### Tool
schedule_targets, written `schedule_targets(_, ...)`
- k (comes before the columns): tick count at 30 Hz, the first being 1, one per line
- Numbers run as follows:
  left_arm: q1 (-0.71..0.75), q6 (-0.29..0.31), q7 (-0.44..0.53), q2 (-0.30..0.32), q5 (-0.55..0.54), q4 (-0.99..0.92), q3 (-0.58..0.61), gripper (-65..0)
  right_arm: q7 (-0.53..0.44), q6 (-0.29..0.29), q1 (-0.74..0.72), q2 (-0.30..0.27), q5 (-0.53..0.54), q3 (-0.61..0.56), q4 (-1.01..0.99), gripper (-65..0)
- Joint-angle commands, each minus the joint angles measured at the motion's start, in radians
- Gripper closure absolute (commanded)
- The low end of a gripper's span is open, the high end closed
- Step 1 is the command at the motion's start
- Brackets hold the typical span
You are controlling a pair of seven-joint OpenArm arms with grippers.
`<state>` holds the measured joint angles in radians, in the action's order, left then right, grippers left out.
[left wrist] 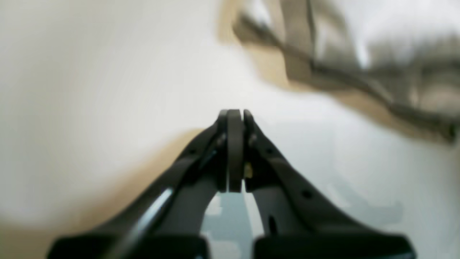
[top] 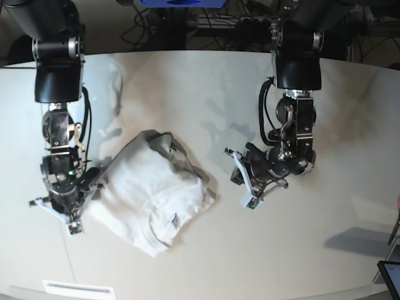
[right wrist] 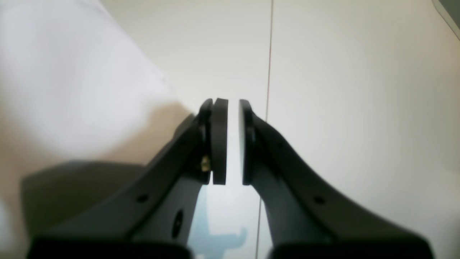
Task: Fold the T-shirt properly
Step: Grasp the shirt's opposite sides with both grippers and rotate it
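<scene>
The white T-shirt [top: 153, 194] lies crumpled in a loose heap on the white table [top: 312, 250], left of centre. My right gripper [top: 57, 215] hangs at the shirt's left edge. In the right wrist view this gripper [right wrist: 233, 140] stands open by a narrow gap with nothing between the pads, and the shirt [right wrist: 64, 79] is to its left. My left gripper [top: 241, 181] is a short way to the right of the shirt and apart from it. In the blurred left wrist view this gripper [left wrist: 235, 144] is shut and empty, with creased cloth [left wrist: 359, 68] at the upper right.
A thin seam [right wrist: 268, 54] runs across the tabletop under my right gripper. A dark device corner [top: 390, 275] sits at the table's front right edge. Cables [top: 187, 25] lie behind the far edge. A white label [top: 69, 289] is at the front left.
</scene>
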<state>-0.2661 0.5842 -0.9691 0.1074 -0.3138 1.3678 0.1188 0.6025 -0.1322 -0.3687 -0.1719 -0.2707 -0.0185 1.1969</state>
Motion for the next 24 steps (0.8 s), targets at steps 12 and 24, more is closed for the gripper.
schedule_targets(12,0.012,0.006,0.009,-0.085,-0.006,0.022,0.003,0.0,-0.089,-0.071,-0.145,-0.050,-0.012,0.002,-0.214,-4.9)
schedule_targets(24,-0.181,0.001,0.022,-0.133,-0.006,-0.184,0.003,0.0,-0.088,-0.086,-0.077,-0.021,-0.012,0.002,-0.196,-4.9)
